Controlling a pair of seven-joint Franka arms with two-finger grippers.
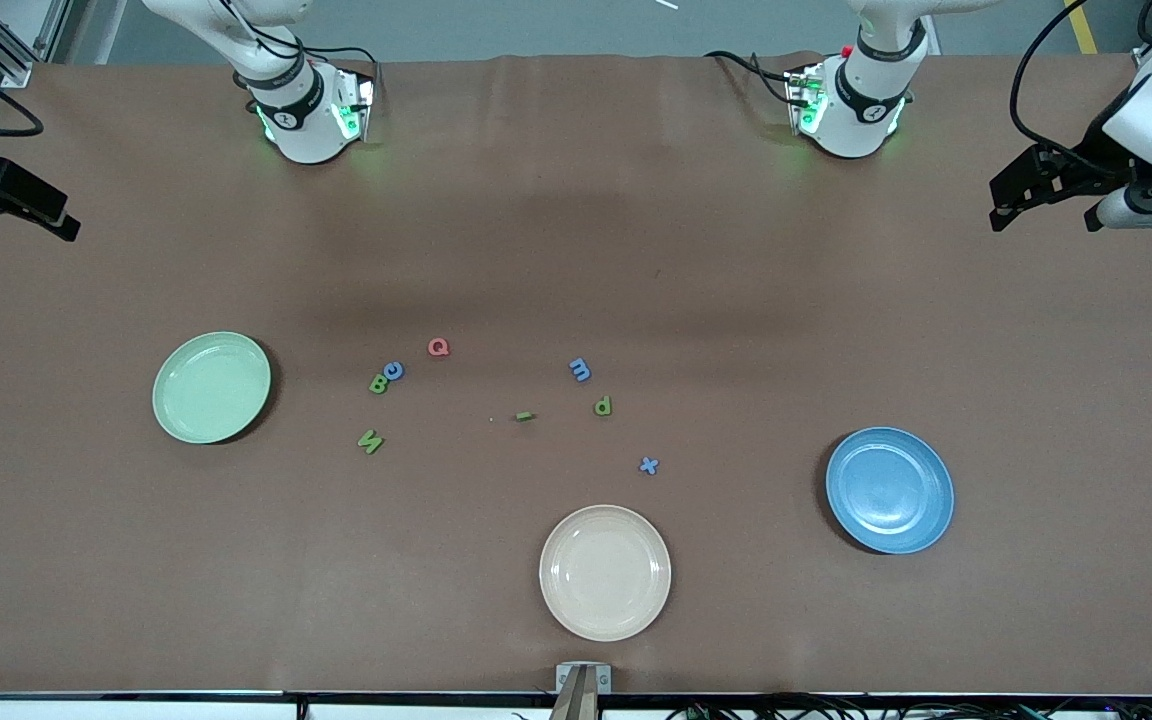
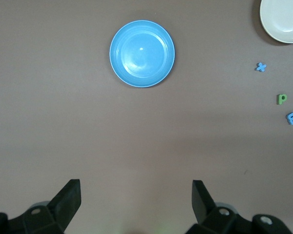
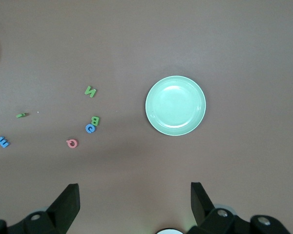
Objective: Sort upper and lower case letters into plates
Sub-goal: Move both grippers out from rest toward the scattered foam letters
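Letters (image 1: pixel 438 347) loose between plates (image 1: pixel 212 387)

The front view looks down from high across the table (image 1: pixel 576 220), facing both robot bases, and takes in the whole surface. Each wrist camera looks straight down from well above the table. The left wrist view shares with the front view the blue plate (image 2: pixel 142 53) and the blue x (image 2: pixel 261 67). The right wrist view shares the green plate (image 3: pixel 175 105) and the red Q (image 3: pixel 72 143).
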